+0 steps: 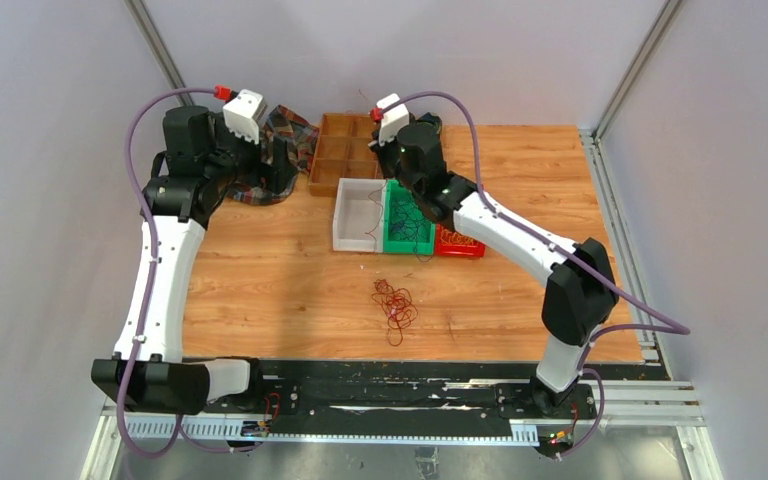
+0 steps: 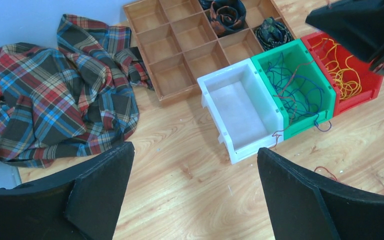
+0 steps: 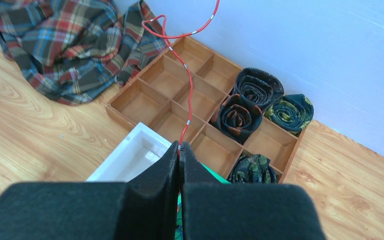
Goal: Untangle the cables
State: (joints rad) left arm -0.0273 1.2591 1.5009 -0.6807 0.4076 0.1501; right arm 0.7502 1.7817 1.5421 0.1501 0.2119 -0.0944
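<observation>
My right pincer [image 3: 180,150] is clenched on one red strand [image 3: 190,90], held over the bins, I judge to draw it free of the rest. My left pincer [image 2: 194,159] hangs released above the bench [image 1: 260,290], holding nothing, ready to help. I count three bins: blue cables [image 2: 295,85] lie in the green bin [image 2: 275,51], yellow cables [image 2: 342,70] in the red bin [image 2: 365,92], so the white bin [image 2: 252,146] probably awaits reds. One red tangle [image 1: 395,305] sits loose on the bench, on my side of the bins, not yet sorted.
</observation>
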